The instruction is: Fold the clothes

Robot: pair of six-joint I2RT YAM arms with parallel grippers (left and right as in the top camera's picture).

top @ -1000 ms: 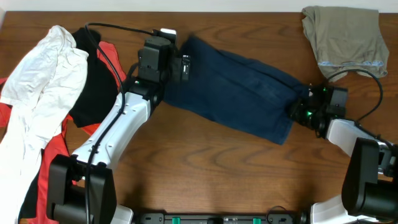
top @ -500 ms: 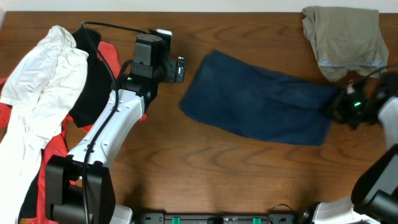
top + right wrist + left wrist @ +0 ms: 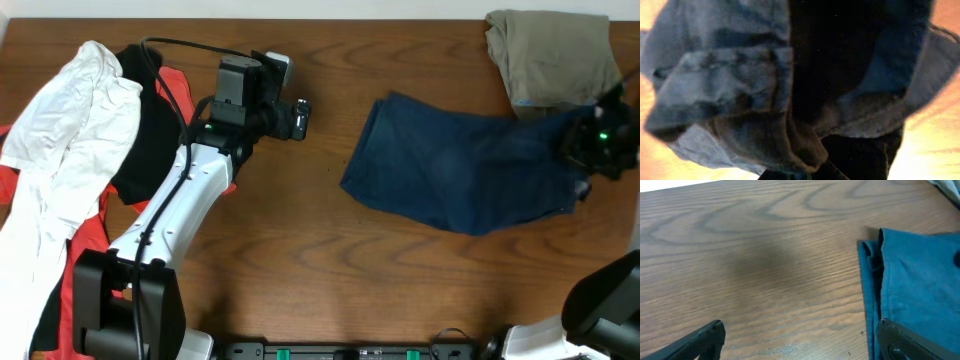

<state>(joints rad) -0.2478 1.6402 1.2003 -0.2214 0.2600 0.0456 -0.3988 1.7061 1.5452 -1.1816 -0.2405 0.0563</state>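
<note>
navy shorts [image 3: 460,180] right, white garment [image 3: 60,130] left

**A robotics bench, not a laundry room**

You are working at a robot test bench. Two white-and-black arms, the left arm [image 3: 190,195] and the right arm [image 3: 600,305], stand at the near edge of a bare wood-grain worktop [image 3: 300,260]. A loose black cable [image 3: 180,43] loops over the left one. A black rail [image 3: 350,351] with green fittings runs along the front. A white garment [image 3: 60,130], a khaki garment [image 3: 555,55] and a navy garment [image 3: 460,170] are on the worktop. A plain pale strip [image 3: 380,8] lies along the far edge.
</note>
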